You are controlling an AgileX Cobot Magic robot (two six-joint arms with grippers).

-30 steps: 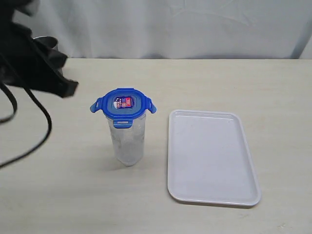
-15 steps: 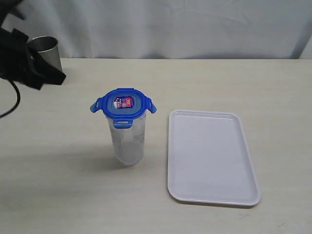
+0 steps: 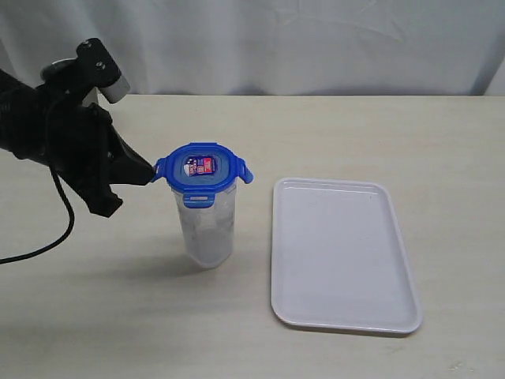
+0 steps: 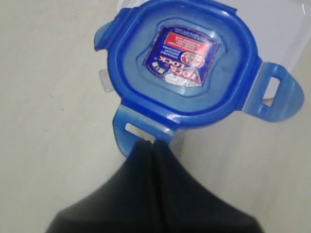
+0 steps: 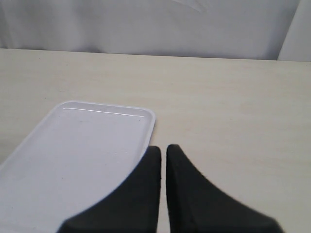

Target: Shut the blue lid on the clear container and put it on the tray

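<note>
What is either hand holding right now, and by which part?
Nothing is held. The left hand is shut, its tips at one snap tab of the blue lid; the right hand is shut and empty.

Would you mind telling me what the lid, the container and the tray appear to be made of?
The lid: likely glossy blue plastic, slightly translucent at its tabs. The container: probably clear plastic, the table shows through its walls, though glass can't be excluded. The tray: smooth white plastic by its look, with soft sheen on its moulded rim.
</note>
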